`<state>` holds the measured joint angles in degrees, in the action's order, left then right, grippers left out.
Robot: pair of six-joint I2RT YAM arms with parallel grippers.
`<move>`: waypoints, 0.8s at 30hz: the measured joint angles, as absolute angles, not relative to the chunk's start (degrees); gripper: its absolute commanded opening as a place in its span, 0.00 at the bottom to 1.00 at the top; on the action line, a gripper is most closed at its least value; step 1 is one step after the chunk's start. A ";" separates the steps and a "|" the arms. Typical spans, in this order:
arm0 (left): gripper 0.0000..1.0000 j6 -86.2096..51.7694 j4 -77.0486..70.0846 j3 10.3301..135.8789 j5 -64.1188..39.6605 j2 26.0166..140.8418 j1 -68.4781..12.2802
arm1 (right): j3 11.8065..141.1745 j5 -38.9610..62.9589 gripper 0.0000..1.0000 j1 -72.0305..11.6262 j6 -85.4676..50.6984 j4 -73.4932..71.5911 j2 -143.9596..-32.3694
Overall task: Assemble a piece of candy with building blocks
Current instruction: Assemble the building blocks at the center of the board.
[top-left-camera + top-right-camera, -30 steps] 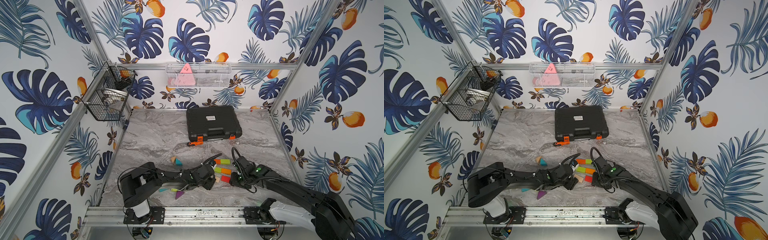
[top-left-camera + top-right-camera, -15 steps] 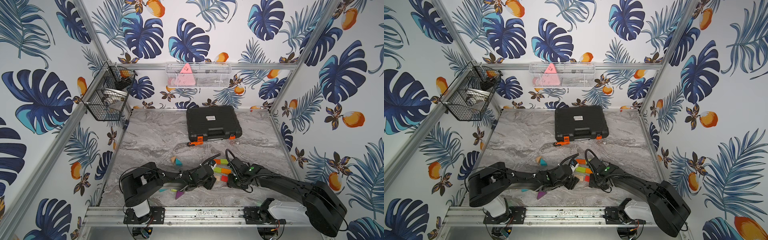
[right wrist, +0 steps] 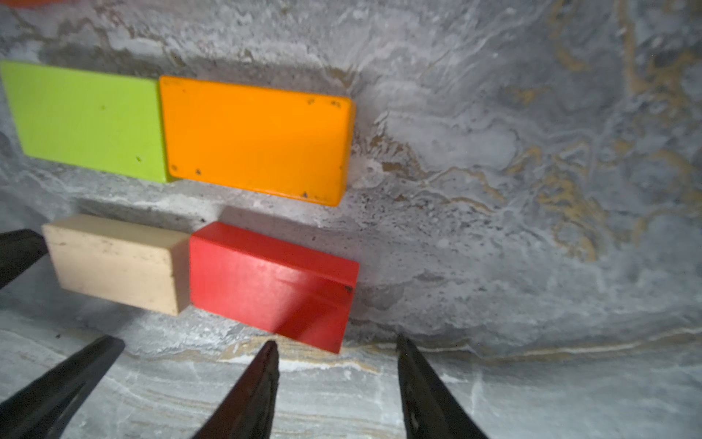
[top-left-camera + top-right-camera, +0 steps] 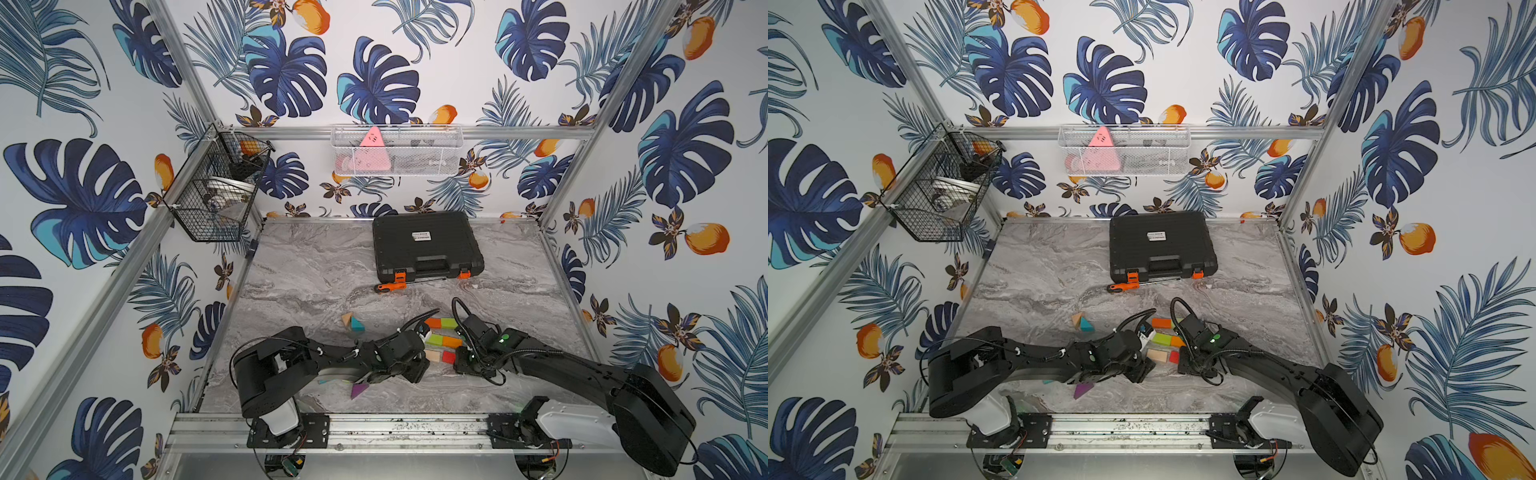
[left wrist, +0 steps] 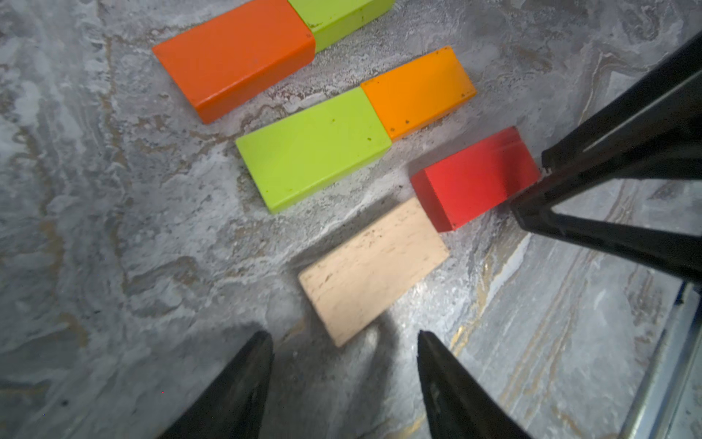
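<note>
The building blocks lie flat in three short rows: red-orange and green [image 4: 442,323], green [image 5: 311,152] and orange [image 5: 418,91], plain wood [image 5: 372,266] and red [image 5: 475,178]. My left gripper [image 5: 343,334] is open and empty, low over the table, just short of the wood block's [image 4: 432,356] near corner. My right gripper [image 3: 336,342] is also open and empty. The red block's [image 3: 269,285] corner lies just ahead of its tips. In the left wrist view one of its fingers [image 5: 607,182] seems to touch that block's end.
A wood and a teal triangle [image 4: 352,323] stand apart to the left, and a purple triangle [image 4: 358,390] lies by the left arm. Farther back are a black case [image 4: 426,245] and an orange-handled screwdriver [image 4: 390,287]. Wire baskets [image 4: 397,151] hang on the walls.
My right gripper has stayed by the red block's end. My left gripper has stayed by the wood block, and its jaws have narrowed slightly.
</note>
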<state>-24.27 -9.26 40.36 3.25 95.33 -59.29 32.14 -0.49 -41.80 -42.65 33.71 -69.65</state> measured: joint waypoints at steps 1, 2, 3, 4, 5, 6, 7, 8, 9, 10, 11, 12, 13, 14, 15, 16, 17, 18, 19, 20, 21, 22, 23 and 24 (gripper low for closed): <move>0.64 -24.27 -9.41 40.69 3.33 95.72 -59.29 | 32.16 -0.67 0.52 -41.89 -42.68 33.71 -69.82; 0.63 -24.27 -9.65 41.01 3.46 96.14 -59.27 | 32.18 -0.78 0.52 -41.95 -42.68 33.69 -70.11; 0.63 -24.27 -9.89 41.32 3.51 96.57 -59.27 | 32.23 -0.82 0.52 -42.00 -42.72 33.71 -70.37; 0.63 -24.27 -10.15 41.54 3.60 96.88 -59.27 | 32.29 -0.93 0.51 -42.04 -42.81 33.71 -70.57; 0.62 -24.27 -10.52 41.74 3.66 97.21 -59.27 | 32.36 -1.13 0.51 -42.06 -42.81 33.63 -70.76; 0.61 -24.27 -10.76 41.85 3.70 97.43 -59.27 | 32.40 -1.21 0.51 -42.15 -42.83 33.56 -70.94; 0.61 -24.27 -10.96 41.87 3.75 97.58 -59.27 | 32.40 -1.26 0.50 -42.17 -42.83 33.47 -71.05; 0.60 -24.27 -11.11 41.87 3.88 97.65 -59.27 | 32.42 -1.32 0.49 -42.22 -42.83 33.36 -71.16; 0.59 -24.27 -11.16 41.87 4.03 97.69 -59.27 | 32.47 -1.43 0.48 -42.22 -42.81 33.32 -71.29; 0.59 -24.27 -11.18 41.87 4.14 97.73 -59.27 | 32.51 -1.50 0.47 -42.22 -42.81 33.26 -71.40; 0.58 -24.27 -11.16 41.93 4.29 97.80 -59.27 | 32.51 -1.65 0.46 -42.22 -42.81 33.01 -71.57; 0.57 -24.27 -11.14 41.98 4.38 97.82 -59.27 | 32.56 -1.69 0.45 -42.22 -42.81 32.93 -71.77; 0.56 -24.27 -11.14 41.98 4.43 97.84 -59.27 | 32.67 -1.76 0.44 -42.22 -42.81 32.93 -71.99; 0.56 -24.27 -11.16 41.98 4.51 97.89 -59.29 | 32.88 -1.87 0.43 -42.22 -42.78 32.86 -72.38; 0.56 -24.27 -11.18 41.98 4.56 97.91 -59.27 | 33.15 -2.02 0.43 -42.22 -42.76 32.77 -72.82; 0.56 -24.27 -11.20 41.98 4.60 97.95 -59.27 | 33.32 -2.09 0.43 -42.22 -42.63 32.67 -73.12; 0.56 -24.27 -11.31 41.95 4.64 97.97 -59.27 | 33.54 -2.09 0.43 -42.22 -42.54 32.56 -73.41; 0.56 -24.27 -11.42 41.95 4.67 98.02 -59.27 | 33.69 -2.09 0.43 -42.22 -42.52 32.51 -73.60; 0.57 -24.27 -11.57 41.91 4.67 98.06 -59.27 | 33.80 -2.09 0.43 -42.22 -42.37 32.49 -73.73; 0.58 -24.27 -11.77 41.87 4.64 98.08 -59.27 | 33.87 -2.09 0.43 -42.22 -42.37 32.42 -73.80; 0.59 -24.27 -11.88 41.82 4.62 98.08 -59.27 | 33.89 -2.11 0.43 -42.22 -42.37 32.40 -73.82; 0.59 -24.27 -12.05 41.67 4.51 98.02 -59.29 | 33.89 -2.11 0.43 -42.22 -42.37 32.38 -73.84; 0.60 -24.25 -12.36 41.45 4.43 97.86 -59.29 | 33.89 -2.11 0.43 -42.22 -42.37 32.38 -73.87; 0.60 -24.23 -12.43 41.17 4.27 97.60 -59.27 | 33.91 -2.13 0.43 -42.22 -42.35 32.36 -73.91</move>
